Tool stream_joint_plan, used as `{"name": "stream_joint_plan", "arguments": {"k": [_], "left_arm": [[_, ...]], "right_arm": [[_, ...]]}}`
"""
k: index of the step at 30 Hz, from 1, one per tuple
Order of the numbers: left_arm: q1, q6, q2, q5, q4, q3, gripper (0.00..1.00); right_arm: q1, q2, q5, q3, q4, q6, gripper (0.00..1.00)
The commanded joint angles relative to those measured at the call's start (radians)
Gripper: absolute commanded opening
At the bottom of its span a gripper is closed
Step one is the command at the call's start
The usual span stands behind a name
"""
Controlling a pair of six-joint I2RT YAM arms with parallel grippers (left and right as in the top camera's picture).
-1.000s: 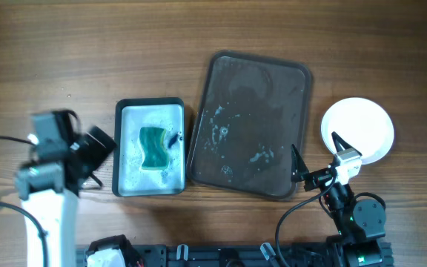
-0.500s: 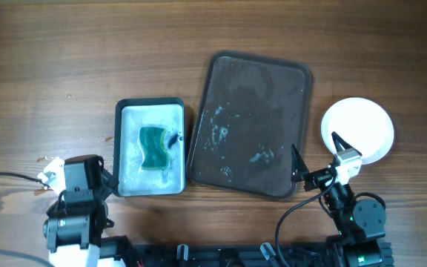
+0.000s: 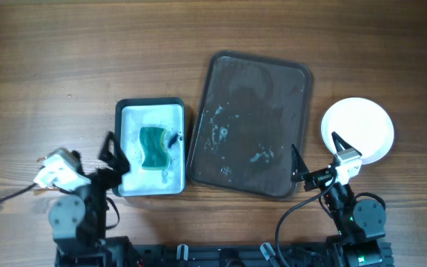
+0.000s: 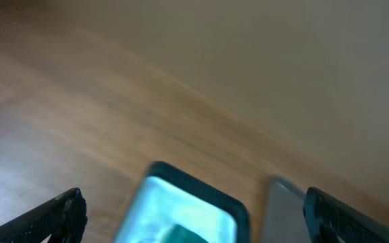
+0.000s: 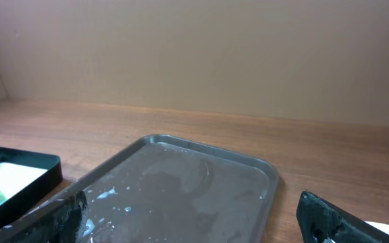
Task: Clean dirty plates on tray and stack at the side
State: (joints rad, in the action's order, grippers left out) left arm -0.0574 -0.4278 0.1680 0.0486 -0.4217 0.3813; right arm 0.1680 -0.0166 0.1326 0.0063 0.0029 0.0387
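A dark grey tray (image 3: 249,122) lies in the middle of the table, wet and smeared with foam, with no plate on it; it also shows in the right wrist view (image 5: 181,192). A white plate (image 3: 362,126) sits on the table to its right. My right gripper (image 3: 316,159) is open and empty at the tray's near right corner, its fingers wide in the right wrist view (image 5: 194,219). My left gripper (image 3: 87,159) is open and empty, high at the near left beside the basin, its fingers wide apart in the blurred left wrist view (image 4: 194,216).
A dark-rimmed basin (image 3: 150,107) of soapy water left of the tray holds a green sponge (image 3: 154,146). The basin shows blurred in the left wrist view (image 4: 188,209). A beige wall stands behind the table.
My left arm has risen and turned, so its open gripper now points at the basin. The right arm, tray and plate have not moved.
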Motion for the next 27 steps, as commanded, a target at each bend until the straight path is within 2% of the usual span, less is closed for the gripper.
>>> {"name": "stream_joint_plan", "arguments": {"k": [1,3,12,27], "left_arm": [[0.055,0.119,-0.119,-0.132,0.004,-0.093,1.00],[0.072,0.119,-0.166,-0.117,0.029,-0.143,1.00],[0.120,0.117,-0.165,-0.111,0.348,-0.374,1.00],[0.134,0.118,-0.163,-0.104,0.351,-0.376,1.00]], "right_arm": [[0.003,0.012,-0.010,-0.001,0.006,-0.013,1.00],[0.003,0.012,-0.010,-0.001,0.006,-0.013,1.00],[0.003,0.012,-0.010,-0.001,0.006,-0.012,1.00],[0.003,0.012,-0.010,-0.001,0.006,-0.012,1.00]]}}
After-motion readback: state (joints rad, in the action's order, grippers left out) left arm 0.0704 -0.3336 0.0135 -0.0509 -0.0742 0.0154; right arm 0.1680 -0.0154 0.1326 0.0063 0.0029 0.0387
